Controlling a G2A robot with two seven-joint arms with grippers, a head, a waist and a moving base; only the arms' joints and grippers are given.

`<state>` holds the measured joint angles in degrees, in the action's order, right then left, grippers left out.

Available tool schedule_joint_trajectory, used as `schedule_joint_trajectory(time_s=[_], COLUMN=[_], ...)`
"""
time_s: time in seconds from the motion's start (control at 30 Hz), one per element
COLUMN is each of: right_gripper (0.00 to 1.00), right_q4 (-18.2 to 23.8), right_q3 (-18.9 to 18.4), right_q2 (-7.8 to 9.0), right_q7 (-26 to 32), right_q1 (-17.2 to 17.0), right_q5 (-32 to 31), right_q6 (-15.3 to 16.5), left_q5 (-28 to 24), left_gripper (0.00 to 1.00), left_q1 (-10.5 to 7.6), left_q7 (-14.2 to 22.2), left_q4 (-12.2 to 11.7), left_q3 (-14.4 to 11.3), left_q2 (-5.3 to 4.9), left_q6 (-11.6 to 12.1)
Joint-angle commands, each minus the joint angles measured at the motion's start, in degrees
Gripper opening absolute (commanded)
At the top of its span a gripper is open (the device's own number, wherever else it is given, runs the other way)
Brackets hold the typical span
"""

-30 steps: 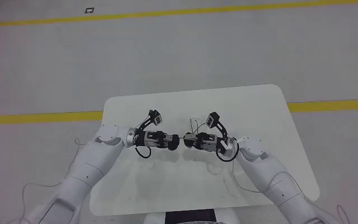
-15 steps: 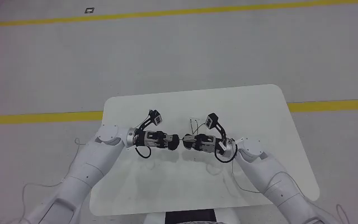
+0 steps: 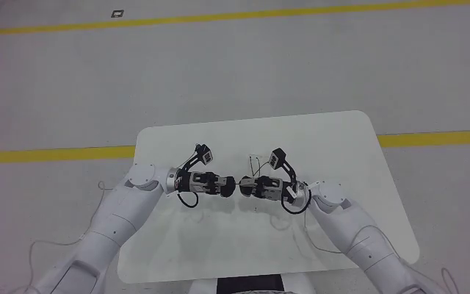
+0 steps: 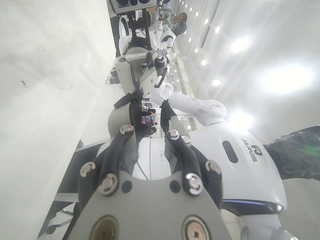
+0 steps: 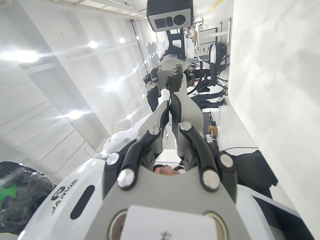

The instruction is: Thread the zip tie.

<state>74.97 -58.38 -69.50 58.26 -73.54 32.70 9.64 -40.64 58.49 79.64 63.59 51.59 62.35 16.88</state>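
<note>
Over the middle of the white table (image 3: 330, 147) my two grippers face each other tip to tip. My right gripper (image 3: 244, 187) (image 5: 172, 106) is shut on a thin black zip tie (image 5: 171, 93), which runs out from its pads toward the left gripper (image 5: 173, 79). Other thin black ties lie on the table just behind the right gripper. My left gripper (image 3: 228, 186) (image 4: 148, 104) stands open, with a gap between its black-padded fingers. The right gripper's tip (image 4: 136, 89) sits just off one left finger (image 4: 132, 111).
Both arms hover above the table's centre, with mostly bare tabletop on every side. A tiny dark speck (image 3: 255, 209) lies on the table just in front of the grippers. Yellow floor lines (image 3: 66, 154) run behind the table.
The right gripper has crept slightly toward the left gripper, narrowing the gap between the tips. The left arm has stayed in place.
</note>
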Motion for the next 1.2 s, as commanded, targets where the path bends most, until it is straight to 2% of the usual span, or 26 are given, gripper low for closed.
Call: schedule_joint_trajectory(time_s=[0.0,0.73,1.17], right_gripper=[0.00,0.00,0.00], right_q4=[0.02,0.27,0.11], right_q3=[0.02,0.70,1.13], right_q2=[0.00,-0.07,-0.16], right_q7=[0.02,0.56,0.69], right_q1=[0.01,0.51,0.83], right_q5=[0.04,-0.08,0.11], right_q6=[0.01,0.01,0.09], left_q5=[0.00,0.00,0.00], left_gripper=[0.17,0.15,0.05], left_q1=[0.00,0.00,0.00], left_q7=[0.00,0.00,0.00], left_q4=[0.00,0.00,0.00], left_q3=[0.00,0.00,0.00], left_q2=[0.00,0.00,0.00], left_q6=[0.00,0.00,0.00])
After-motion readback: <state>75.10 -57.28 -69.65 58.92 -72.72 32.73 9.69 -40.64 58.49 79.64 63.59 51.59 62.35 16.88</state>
